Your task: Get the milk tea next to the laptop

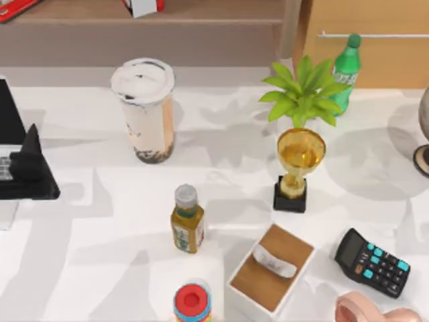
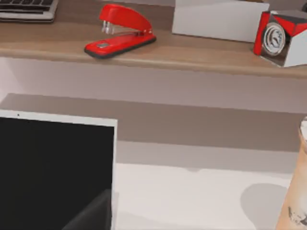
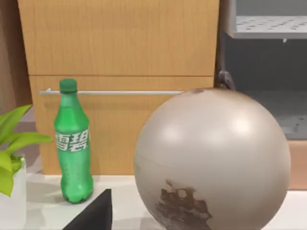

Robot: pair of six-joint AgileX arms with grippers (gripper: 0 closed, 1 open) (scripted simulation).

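The milk tea [image 1: 144,111], a tall clear cup with a white lid and dark pearls, stands upright at the back of the white table, left of centre. The laptop [image 1: 9,124] sits at the table's left edge, black screen up; a gap of bare table separates it from the cup. My left gripper [image 1: 30,168] hovers over the laptop's keyboard, well left of the cup. In the left wrist view the black screen of the laptop [image 2: 53,172] is close, and the milk tea [image 2: 297,201] shows as a sliver. A dark part of my right gripper [image 3: 96,213] shows near a globe.
An amber bottle [image 1: 187,220], a trophy [image 1: 299,168], a plant [image 1: 305,90], a green bottle [image 1: 346,67], a tissue box [image 1: 271,267] and a calculator [image 1: 372,261] stand to the cup's right and front. The globe [image 3: 211,158] is at the right edge. A shelf holds a red stapler [image 2: 120,33].
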